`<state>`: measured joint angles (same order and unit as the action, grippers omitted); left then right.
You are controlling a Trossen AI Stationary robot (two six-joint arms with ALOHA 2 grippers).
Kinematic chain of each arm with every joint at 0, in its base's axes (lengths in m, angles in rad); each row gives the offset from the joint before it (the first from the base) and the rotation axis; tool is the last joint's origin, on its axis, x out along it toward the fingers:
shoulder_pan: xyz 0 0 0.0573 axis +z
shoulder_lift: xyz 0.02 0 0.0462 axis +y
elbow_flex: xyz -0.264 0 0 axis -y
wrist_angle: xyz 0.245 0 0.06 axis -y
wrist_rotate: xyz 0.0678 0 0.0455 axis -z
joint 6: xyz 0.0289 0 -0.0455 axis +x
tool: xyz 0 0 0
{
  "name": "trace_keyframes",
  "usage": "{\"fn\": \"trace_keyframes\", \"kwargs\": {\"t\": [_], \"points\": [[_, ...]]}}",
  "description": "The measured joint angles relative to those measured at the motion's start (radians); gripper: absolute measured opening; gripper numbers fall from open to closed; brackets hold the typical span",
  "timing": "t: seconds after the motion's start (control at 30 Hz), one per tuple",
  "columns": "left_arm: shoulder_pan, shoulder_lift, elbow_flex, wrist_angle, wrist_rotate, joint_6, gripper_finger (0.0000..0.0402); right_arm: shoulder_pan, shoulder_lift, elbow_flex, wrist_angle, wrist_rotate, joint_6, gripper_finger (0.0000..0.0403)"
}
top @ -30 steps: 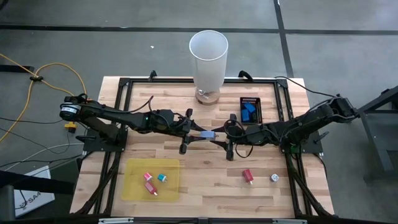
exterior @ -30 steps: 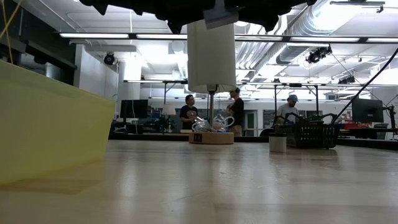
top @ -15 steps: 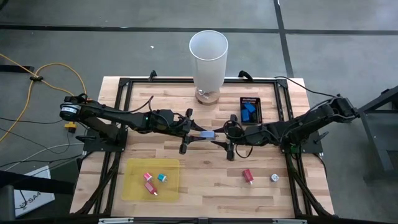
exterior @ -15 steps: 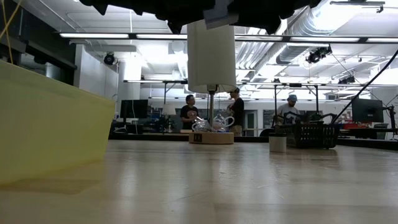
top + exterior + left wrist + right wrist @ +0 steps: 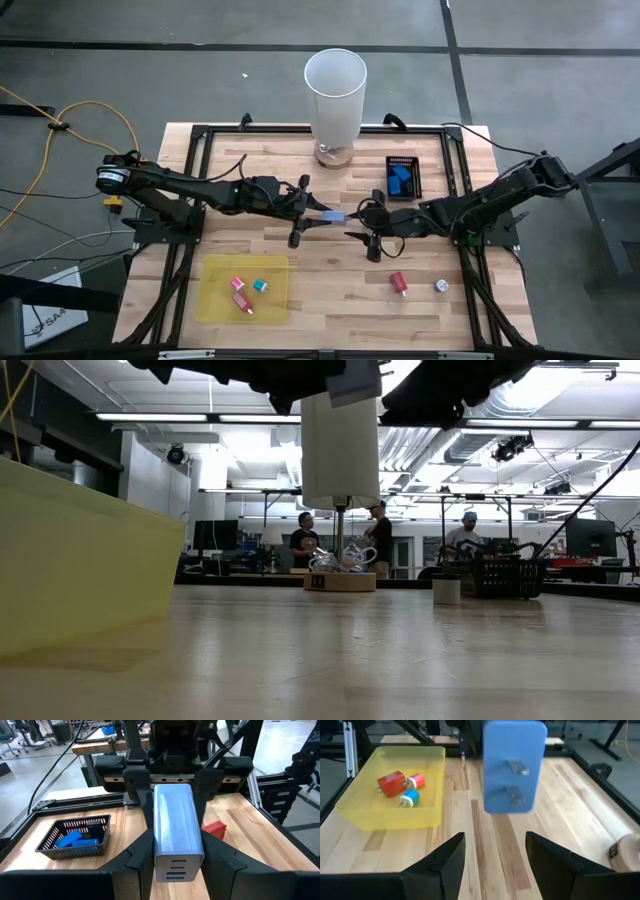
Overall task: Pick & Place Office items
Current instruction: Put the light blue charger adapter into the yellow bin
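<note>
My left gripper [image 5: 320,216] hangs over the table's middle, shut on a light blue block [image 5: 334,216] with two metal prongs [image 5: 514,780] on the end that faces the right arm. My right gripper [image 5: 364,236] stands open just right of the block and a little nearer the table's front edge, touching nothing. In the right wrist view its fingers [image 5: 445,862] sit below the block [image 5: 514,767]. A red piece [image 5: 398,283] and a whitish round piece [image 5: 441,286] lie on the wood at the near right. My left gripper pinches the blue block by its two long sides [image 5: 159,837] between its two fingers. The fingers come level from the table's left and lie along the block. The block is lifted clear of the table, roughly level, its pronged end sticking out toward the right arm.
A yellow tray [image 5: 215,300] at the near left holds red and teal pieces [image 5: 260,285]. A black basket [image 5: 414,180] with blue pieces stands at the far right. A tall white cylinder [image 5: 335,95] stands on a round base at the far middle.
My right gripper has tipped downward and sunk slightly, drawing a little away from the blue block toward the table's near edge, staying open. The left gripper and the block have kept still.
</note>
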<state>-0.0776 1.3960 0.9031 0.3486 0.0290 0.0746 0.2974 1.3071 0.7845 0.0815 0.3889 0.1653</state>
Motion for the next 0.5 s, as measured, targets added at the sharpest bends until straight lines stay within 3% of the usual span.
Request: {"fn": "trace_keyframes", "kwargs": {"t": [0.5], "points": [[-0.053, 0.000, 0.000, -0.157, 0.000, -0.081, 0.0122, 0.005, 0.000, 0.000, -0.027, -0.030, 0.026, 0.0194]]}}
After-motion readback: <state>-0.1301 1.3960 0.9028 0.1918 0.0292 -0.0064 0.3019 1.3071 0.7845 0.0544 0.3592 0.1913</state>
